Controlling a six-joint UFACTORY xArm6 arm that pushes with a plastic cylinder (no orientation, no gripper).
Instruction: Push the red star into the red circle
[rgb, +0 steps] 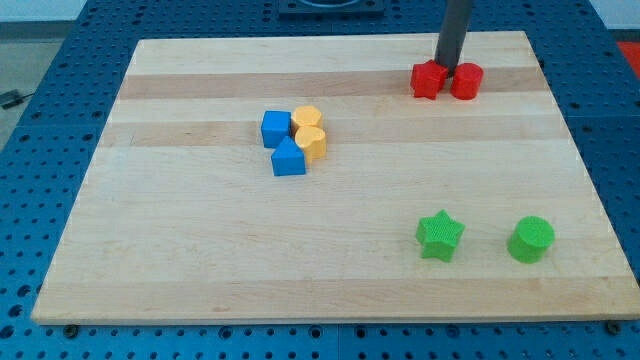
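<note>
The red star (428, 80) lies near the view's top right of the wooden board (200, 260). The red circle (467, 81) sits just to its right, touching it or nearly so. My tip (446, 66) comes down from the view's top and rests just behind the two red blocks, at the gap between them.
A blue block (275, 127), a second blue block (288, 158), and two yellow blocks (307, 120) (314, 144) cluster left of centre. A green star (439, 235) and a green circle (531, 240) lie at the view's bottom right.
</note>
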